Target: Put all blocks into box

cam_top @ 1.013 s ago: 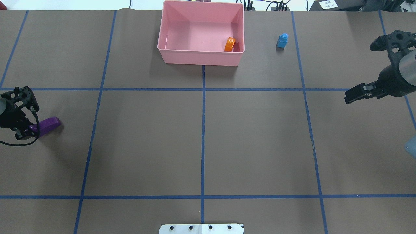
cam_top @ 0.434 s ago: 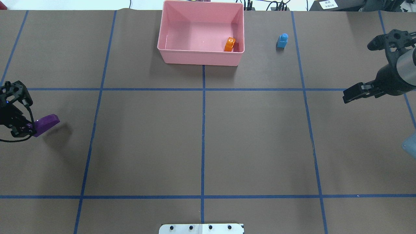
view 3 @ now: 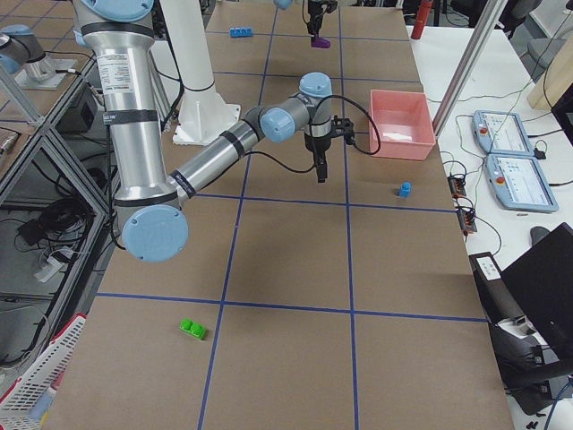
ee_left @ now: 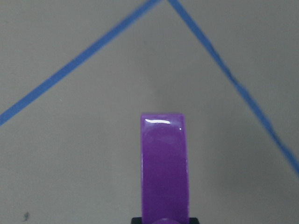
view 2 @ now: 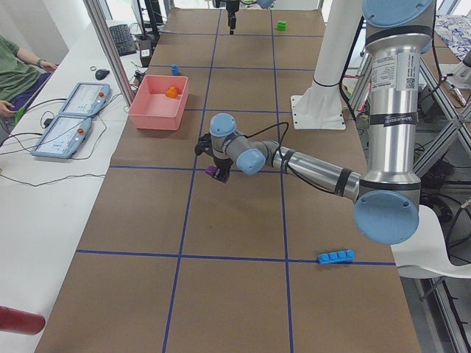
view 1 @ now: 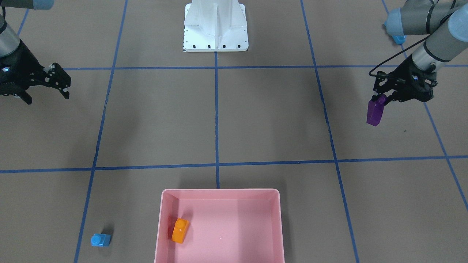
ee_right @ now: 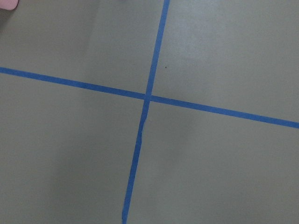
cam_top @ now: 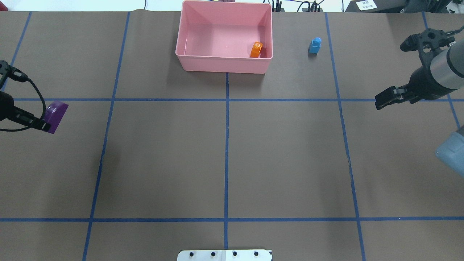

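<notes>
My left gripper (cam_top: 42, 125) is shut on the purple block (cam_top: 55, 115) and holds it above the table at the far left; the block hangs from the gripper (view 1: 380, 98) in the front-facing view and shows at the lower middle of the left wrist view (ee_left: 164, 168). My right gripper (cam_top: 381, 101) is open and empty above the right side. The pink box (cam_top: 224, 66) stands at the far middle with the orange block (cam_top: 256, 49) inside. The tiny blue block (cam_top: 315, 45) stands to the right of the box. The green block (view 3: 192, 329) and the long blue block (view 2: 335, 257) lie at the table's ends.
The white robot base (view 1: 215, 25) stands at the table's near middle edge. Blue tape lines divide the brown table (cam_top: 290, 163) into squares. Operator tablets (view 2: 73, 118) lie on a side bench past the box.
My left gripper has lifted the purple block off the table and carried it a little away from the robot. My right gripper has drifted slightly toward the middle.
</notes>
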